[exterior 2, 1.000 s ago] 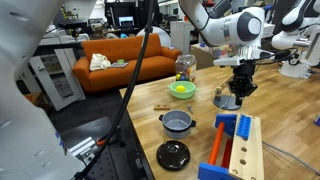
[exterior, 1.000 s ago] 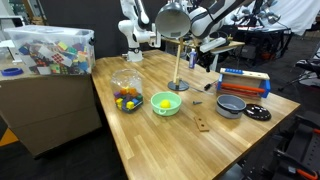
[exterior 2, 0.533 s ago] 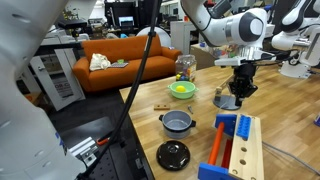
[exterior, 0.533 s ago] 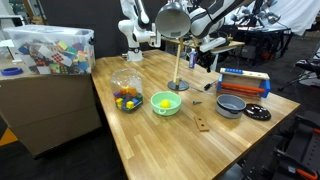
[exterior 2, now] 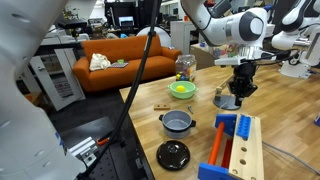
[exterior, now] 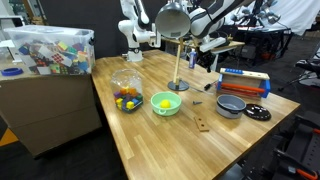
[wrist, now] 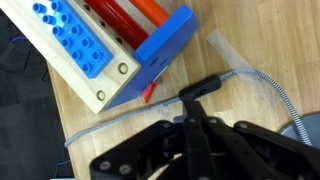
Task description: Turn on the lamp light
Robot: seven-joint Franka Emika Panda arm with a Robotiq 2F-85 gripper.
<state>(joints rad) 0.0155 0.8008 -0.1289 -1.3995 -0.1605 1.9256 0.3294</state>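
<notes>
The lamp (exterior: 172,20) is standing mid-table beside the green bowl (exterior: 165,103), apparently unlit. The gripper (wrist: 187,112), fingers pressed together, is being held over the lamp cord (wrist: 262,82). Switching is judged outstanding.

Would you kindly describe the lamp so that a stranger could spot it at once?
Look at the wooden table in an exterior view and find the green bowl near its middle. The lamp stands just behind it. Unlike the low bowl and the jar beside it, it rises tall on a thin brass-coloured stem to a round silver-grey shade.
</notes>
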